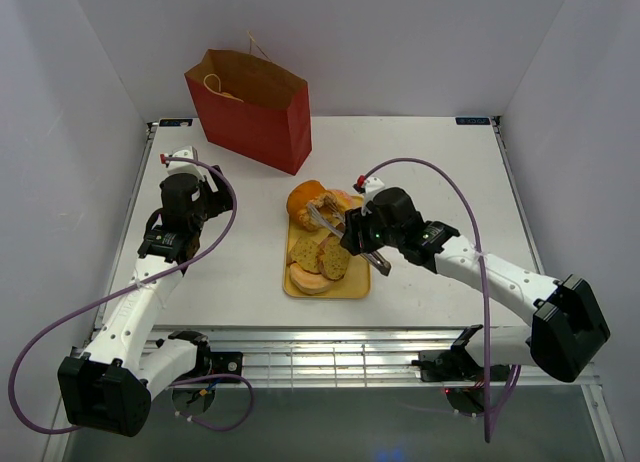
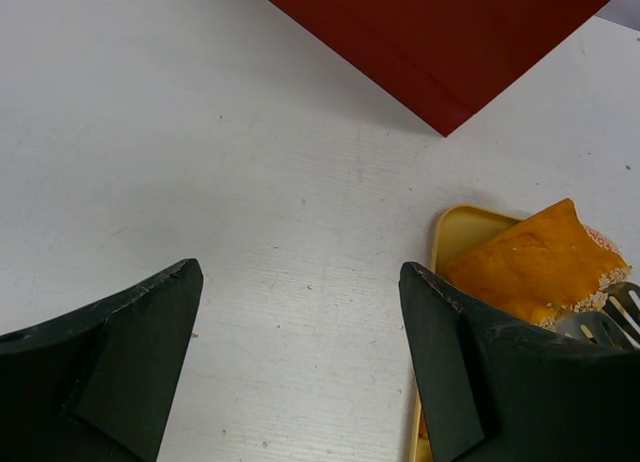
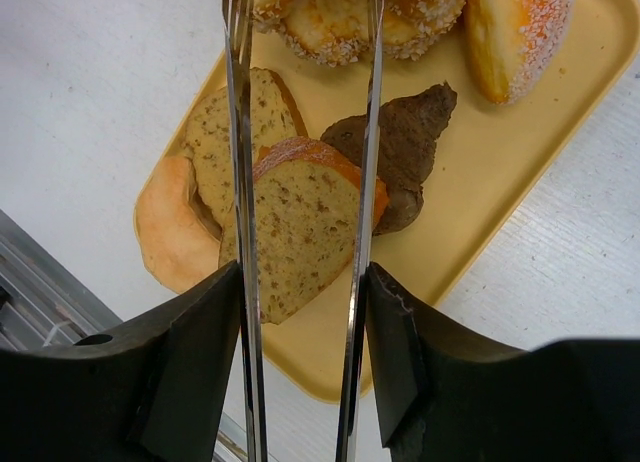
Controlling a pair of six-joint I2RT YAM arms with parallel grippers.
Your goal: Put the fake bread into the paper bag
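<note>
Top external: paper bag [image 1: 255,107] stands upright at the table's [image 2: 200,132] far left, mouth open. Fake bread [image 3: 300,212] all sits on the yellow tray [image 3: 500,152] mid-table, close to the bag: 2 speckled slices, pale bun at the near end, sesame rolls at the far end. Right gripper [image 3: 300,282] is clamped on metal tongs [image 3: 237,182], prongs apart over the slices, tips at the rolls; can't tell if they touch. Left gripper [image 2: 300,272] is wide open, holding nothing, over bare table left of the tray.
</note>
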